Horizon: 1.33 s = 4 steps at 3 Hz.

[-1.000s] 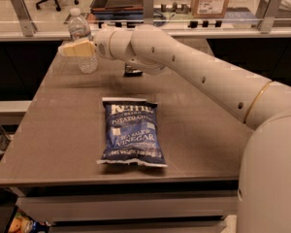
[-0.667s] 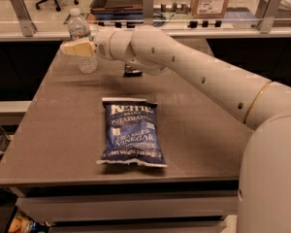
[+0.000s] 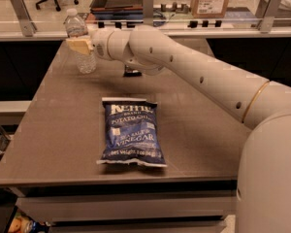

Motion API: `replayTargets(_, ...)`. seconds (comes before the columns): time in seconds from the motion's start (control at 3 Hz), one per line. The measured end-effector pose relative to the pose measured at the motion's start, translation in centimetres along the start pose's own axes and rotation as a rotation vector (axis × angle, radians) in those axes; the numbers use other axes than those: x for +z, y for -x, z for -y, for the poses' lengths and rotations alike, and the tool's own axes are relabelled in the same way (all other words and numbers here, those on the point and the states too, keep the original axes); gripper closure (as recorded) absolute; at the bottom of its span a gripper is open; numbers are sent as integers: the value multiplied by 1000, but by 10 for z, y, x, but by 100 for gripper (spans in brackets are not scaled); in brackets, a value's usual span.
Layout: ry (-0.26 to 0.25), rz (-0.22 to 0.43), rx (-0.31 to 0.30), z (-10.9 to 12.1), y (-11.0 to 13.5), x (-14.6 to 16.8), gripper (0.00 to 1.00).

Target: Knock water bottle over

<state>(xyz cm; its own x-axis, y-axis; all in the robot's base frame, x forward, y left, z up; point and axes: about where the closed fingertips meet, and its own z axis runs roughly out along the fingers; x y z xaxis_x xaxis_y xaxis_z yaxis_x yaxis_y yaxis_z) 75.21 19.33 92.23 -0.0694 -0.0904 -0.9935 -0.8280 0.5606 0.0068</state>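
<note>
matt tan gripper [image 3: 77,45] at the clear plastic water bottle [image 3: 86,62].

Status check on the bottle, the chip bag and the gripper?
Bottle: upright, cap on, not yet knocked over.
Chip bag: lying flat, label up, apart from the bottle.
Gripper: at the bottle's mid-height, overlapping it in view; contact unclear.

You see: clear ribbed plastic water bottle [image 3: 85,61] (white cap), blue white-lettered foil chip bag [image 3: 132,132].
Your tan gripper [image 3: 79,45] is at the bottle's middle.
</note>
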Motion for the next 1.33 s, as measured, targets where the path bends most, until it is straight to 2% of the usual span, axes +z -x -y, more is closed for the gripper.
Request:
replayTargets(0.33, 3, 0, 0, -2, 0, 1, 87)
replayTargets(0.67, 7, 0, 0, -4, 0, 3, 100)
replayTargets(1.0, 7, 0, 0, -4, 0, 3, 100)
replayTargets(1.33, 2, -37, -10, -3, 2, 0, 100)
